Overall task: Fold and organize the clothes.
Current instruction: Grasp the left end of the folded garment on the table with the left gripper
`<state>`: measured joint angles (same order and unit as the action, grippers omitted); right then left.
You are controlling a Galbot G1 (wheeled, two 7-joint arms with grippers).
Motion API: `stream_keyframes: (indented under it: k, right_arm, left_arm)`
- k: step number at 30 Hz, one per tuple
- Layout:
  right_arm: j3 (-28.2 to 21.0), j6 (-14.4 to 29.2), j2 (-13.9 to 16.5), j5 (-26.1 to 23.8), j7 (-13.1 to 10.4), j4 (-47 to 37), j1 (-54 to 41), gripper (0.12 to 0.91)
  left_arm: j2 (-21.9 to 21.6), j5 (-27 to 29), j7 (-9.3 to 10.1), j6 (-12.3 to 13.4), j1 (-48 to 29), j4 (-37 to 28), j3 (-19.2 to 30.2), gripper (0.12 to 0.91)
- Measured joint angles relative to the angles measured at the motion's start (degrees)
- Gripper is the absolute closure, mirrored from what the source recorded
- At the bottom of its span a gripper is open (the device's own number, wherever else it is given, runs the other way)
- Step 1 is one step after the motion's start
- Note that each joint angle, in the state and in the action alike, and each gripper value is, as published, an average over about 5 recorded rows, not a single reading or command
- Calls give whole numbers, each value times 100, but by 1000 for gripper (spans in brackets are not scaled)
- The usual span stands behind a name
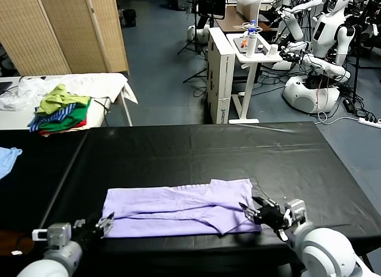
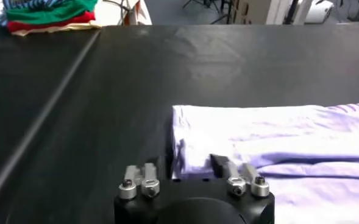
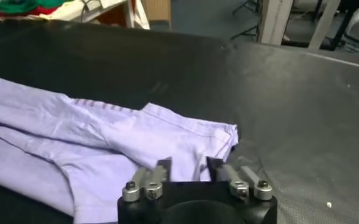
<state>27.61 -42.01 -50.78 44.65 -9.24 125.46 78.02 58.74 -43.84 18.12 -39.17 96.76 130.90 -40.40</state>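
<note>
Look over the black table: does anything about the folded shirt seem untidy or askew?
Yes. The lavender shirt is folded into a long strip, but unevenly: its right end flares wider with a layer lying slanted, and the left edge is rumpled.

Black desk: far half bare, wide free room across it. Near edge taken by the lavender T-shirt, lying flat and low. Left tool sits at the shirt's left end, right tool at its right end, both with fingers apart. Bare cloth between them. Light blue garment at the desk's far left edge. Clothes pile on a separate white table behind, well apart.
</note>
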Motion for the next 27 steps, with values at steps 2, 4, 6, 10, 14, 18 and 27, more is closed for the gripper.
stream_keyframes:
  k: [2,4,6,10,14,18,27]
  right_arm:
    - [-58,67,-141,-19,-99,-200,-170,119]
    - [-136,169,-275,-29,-177,-406,-340,119]
    - [-216,269,-391,-29,-253,-598,-494,118]
    - [-368,399,-608,-29,-406,-938,-752,118]
    - [-481,417,-791,-33,-478,-1194,-898,122]
    - [-550,425,-925,-66,-500,-1368,-975,207]
    - [-666,449,-1153,-232,-456,-1661,-1079,459]
  left_arm:
    - [30,-66,2,40,-157,-68,3,129]
    - [47,-114,9,100,-351,-170,42,125]
    - [57,-146,4,166,-563,-295,113,124]
    - [67,-190,-57,245,-936,-569,271,123]
    - [74,-202,-129,253,-1223,-861,404,123]
    - [93,-198,-125,254,-1423,-1118,532,123]
    - [100,-171,-118,272,-1549,-1435,626,176]
